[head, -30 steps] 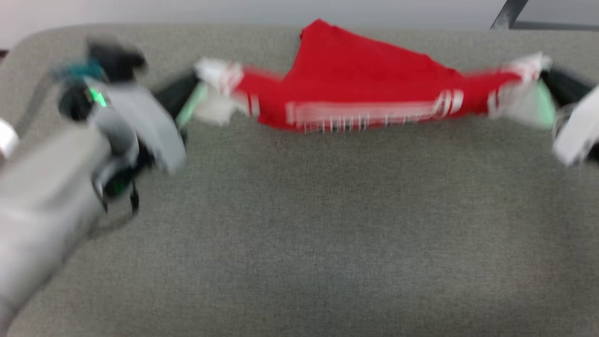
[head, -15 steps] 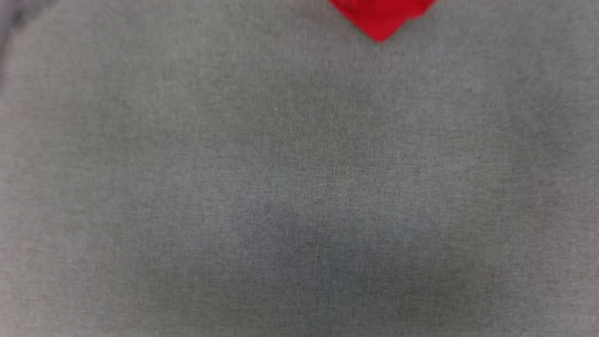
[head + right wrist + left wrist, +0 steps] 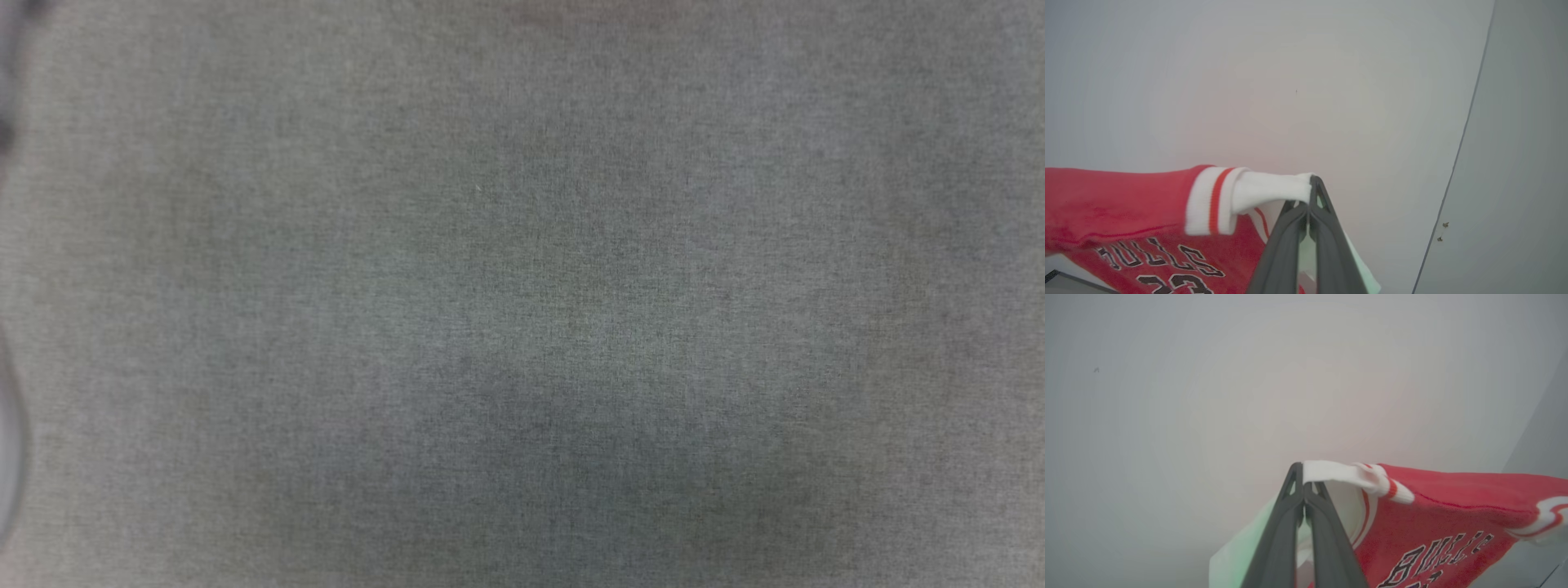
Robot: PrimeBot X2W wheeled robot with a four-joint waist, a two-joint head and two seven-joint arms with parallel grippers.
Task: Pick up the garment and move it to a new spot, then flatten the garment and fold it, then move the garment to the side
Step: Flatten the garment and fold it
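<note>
Pinched garment (image 3: 1447, 516) by one white sleeve in clenched left end effector (image 3: 1302, 479), other sleeve in clenched right end effector (image 3: 1310, 198); stretched between both, probably for flattening.

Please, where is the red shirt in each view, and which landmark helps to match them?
Head view: grey table cover; a faint reddish blur at the top edge, too blurred to name.
Left wrist view: red shirt at lower right, white sleeve pinched in the shut left gripper.
Right wrist view: shirt at lower left, sleeve pinched in the shut right gripper.
Shared landmark: the BULLS lettering, in both wrist views.
</note>
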